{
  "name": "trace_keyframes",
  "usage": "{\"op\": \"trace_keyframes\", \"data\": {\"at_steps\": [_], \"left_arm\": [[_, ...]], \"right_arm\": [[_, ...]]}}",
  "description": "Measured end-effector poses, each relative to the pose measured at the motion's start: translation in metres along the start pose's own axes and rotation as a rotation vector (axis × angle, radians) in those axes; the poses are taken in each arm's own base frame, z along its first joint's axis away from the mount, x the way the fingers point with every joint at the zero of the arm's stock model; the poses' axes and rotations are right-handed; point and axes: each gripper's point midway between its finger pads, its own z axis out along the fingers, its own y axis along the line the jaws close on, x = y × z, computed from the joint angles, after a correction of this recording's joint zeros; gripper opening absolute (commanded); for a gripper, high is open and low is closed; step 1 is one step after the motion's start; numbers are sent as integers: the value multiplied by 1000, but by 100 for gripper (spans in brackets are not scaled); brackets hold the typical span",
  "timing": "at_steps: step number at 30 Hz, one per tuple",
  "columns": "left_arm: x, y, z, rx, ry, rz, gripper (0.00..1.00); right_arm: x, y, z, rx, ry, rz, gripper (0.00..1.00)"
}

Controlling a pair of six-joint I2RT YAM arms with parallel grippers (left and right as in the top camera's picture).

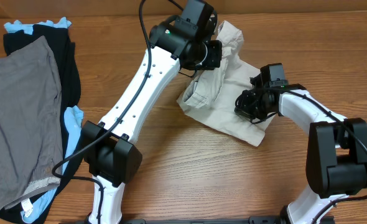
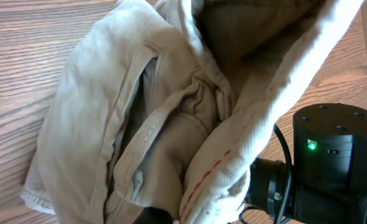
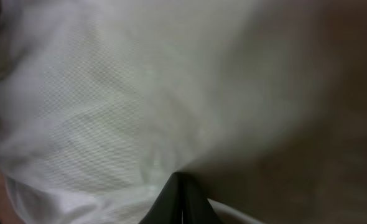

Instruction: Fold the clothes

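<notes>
The clothes, a pair of beige shorts (image 1: 224, 102), lie crumpled right of the table's middle. My left gripper (image 1: 209, 55) is at their far edge, shut on a raised fold. In the left wrist view the shorts (image 2: 109, 112) fill the middle of the frame, with a pocket slit and waistband showing. A red-stitched seam runs up from the dark fingertips (image 2: 162, 215) at the bottom edge. My right gripper (image 1: 248, 107) is at the shorts' right side. Pale cloth (image 3: 109, 93) covers the right wrist view, and the right gripper (image 3: 182, 196) has its fingers pressed together, pinching that cloth.
A pile of other garments lies at the table's left: a grey one (image 1: 18, 118) on top of a black one (image 1: 64, 59) and a light-blue one (image 1: 73, 118). The right arm's black body (image 2: 329, 162) stands close beside the shorts. Bare wood table (image 1: 190, 168) lies in front.
</notes>
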Motion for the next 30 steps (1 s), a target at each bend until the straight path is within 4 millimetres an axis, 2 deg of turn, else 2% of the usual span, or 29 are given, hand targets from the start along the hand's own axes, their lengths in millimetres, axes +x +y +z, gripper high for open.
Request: {"op": "trace_keyframes", "data": {"at_steps": [6,10,12,15,20,22,25,30], "left_arm": [[5,-1,9,-7,9,2,4],[9,10,4,-36,38,-11,4],[12,22,-7,-65,71,-31,4],[9,42,-36,-109,93,-56,4],[2,74,-101,-225,66,-99,4],[7,81,-116,-279,70,-107,4],[16,86,-123,-334,93,-105,4],[16,91,-124,-371,87,-94,4]], "right_arm": [[2,-1,-2,-5,15,16,4],[-6,-6,-22,-10,15,66,4],[-17,-6,-37,-24,-23,79,4],[-30,-8,-57,-37,-73,96,4],[-30,-9,-60,-37,-75,100,4],[-29,-7,-59,-39,-73,100,4],[-28,-2,-57,-43,-73,94,4],[-30,1,-55,-48,-81,87,4]]}}
